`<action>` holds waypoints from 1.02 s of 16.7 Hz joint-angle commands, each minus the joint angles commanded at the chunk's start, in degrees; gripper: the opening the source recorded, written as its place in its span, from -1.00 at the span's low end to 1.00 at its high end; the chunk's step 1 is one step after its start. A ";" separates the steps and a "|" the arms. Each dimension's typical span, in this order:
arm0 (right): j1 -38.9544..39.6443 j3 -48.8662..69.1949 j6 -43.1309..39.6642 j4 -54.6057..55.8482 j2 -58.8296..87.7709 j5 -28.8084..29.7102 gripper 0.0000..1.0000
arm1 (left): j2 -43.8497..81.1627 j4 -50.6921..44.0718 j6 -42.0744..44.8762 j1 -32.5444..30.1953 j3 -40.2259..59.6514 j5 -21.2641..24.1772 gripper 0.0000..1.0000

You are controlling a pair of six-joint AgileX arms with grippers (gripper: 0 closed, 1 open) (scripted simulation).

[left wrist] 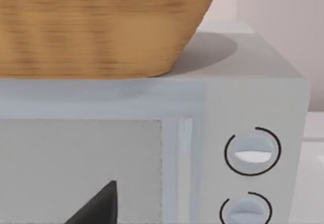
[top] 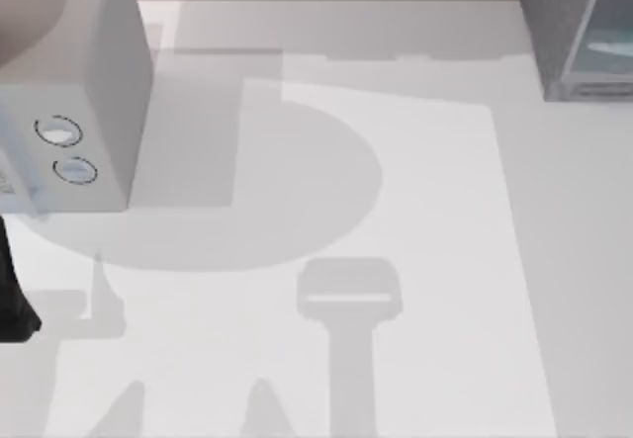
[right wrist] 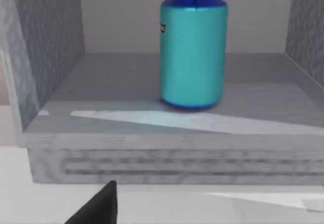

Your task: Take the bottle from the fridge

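Right jaws facing fridge [right wrist: 152, 158], bottle [right wrist: 193, 52] upright inside

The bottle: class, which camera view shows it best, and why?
The right wrist view: the bottle stands upright on the floor of the open fridge, body in full sight. The top view catches the fridge's corner at the table's far right. The left wrist view faces the box with two dials.

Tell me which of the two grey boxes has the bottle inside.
The darker grey fridge at the table's far right: the bottle stands upright on its floor. The lighter box with two dials, far left, carries a wicker basket on top.
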 joint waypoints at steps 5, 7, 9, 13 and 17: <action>1.61 3.80 -0.23 -1.87 2.81 1.59 1.00 | 0.00 0.00 0.00 0.00 0.00 0.00 1.00; 3.31 9.38 -0.39 -4.28 6.23 3.53 1.00 | 0.00 0.00 0.00 0.00 0.00 0.00 1.00; 5.59 17.30 -0.47 -7.78 10.41 6.00 1.00 | 0.00 0.00 0.00 0.00 0.00 0.00 1.00; 10.88 36.24 -0.43 -16.46 18.97 11.66 1.00 | 0.00 0.00 0.00 0.00 0.00 0.00 1.00; 15.32 47.75 -0.42 -23.49 24.21 16.22 1.00 | 0.00 0.00 0.00 0.00 0.00 0.00 1.00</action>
